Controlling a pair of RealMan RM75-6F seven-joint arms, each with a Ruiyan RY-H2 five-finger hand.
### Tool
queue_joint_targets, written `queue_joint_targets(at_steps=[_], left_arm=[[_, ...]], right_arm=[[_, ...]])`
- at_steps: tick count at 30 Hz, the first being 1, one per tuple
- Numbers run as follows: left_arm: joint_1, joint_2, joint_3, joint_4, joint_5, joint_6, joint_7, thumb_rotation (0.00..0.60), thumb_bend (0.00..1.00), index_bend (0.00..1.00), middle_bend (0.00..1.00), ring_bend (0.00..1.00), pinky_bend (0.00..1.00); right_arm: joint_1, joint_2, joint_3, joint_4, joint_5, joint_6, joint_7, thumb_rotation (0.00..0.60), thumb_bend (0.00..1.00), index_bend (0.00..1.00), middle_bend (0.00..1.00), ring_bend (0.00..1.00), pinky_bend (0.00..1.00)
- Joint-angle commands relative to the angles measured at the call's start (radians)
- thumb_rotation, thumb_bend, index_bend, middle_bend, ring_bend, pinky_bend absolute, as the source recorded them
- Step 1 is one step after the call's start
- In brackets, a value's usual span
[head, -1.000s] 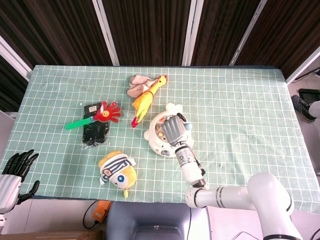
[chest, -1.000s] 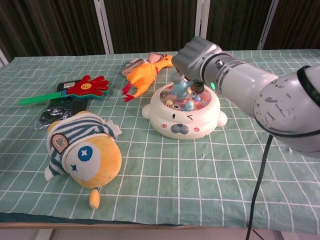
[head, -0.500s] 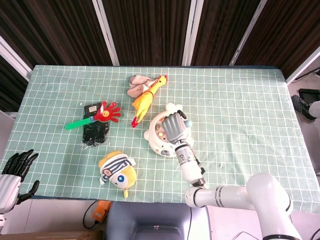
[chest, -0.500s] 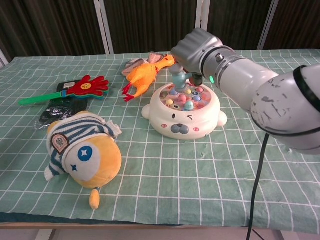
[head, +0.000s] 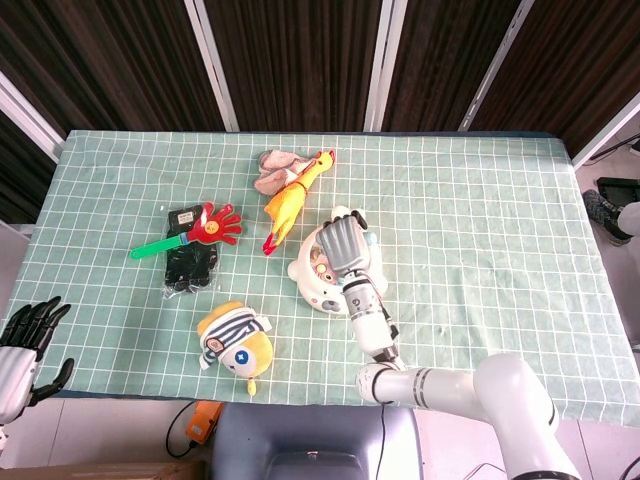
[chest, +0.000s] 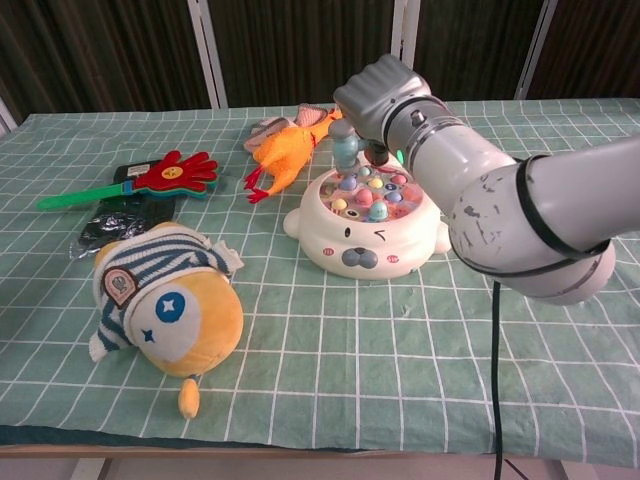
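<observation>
Right hand (chest: 378, 92): fingers curled round a small blue mallet (chest: 344, 146), now raised clear of the pegs; a second ago the mallet sat down among them. Judged: one strike done, mallet lifted between hits.
Peg toy (chest: 366, 224): white, mid-table, just right of the rubber chicken (chest: 285, 150).
Left hand (head: 22, 345): spread, empty, off the table's near-left edge, unmoved.
</observation>
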Motion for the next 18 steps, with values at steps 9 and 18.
queue_joint_targets(at_steps=[9,18], left_arm=[[0.001,0.002,0.0,0.001,0.004,0.003,-0.008,0.6,0.42,0.0,0.0,0.0,0.02],[0.001,0.002,0.0,0.003,0.005,0.004,-0.01,0.6,0.42,0.0,0.0,0.0,0.02]], right_arm=[[0.003,-0.024,0.016,0.024,0.037,-0.009,-0.066,0.6,0.61,0.95,0.69,0.61,0.61],[0.001,-0.03,0.025,0.029,0.071,-0.008,-0.119,0.6,0.62,0.95,0.69,0.61,0.61]])
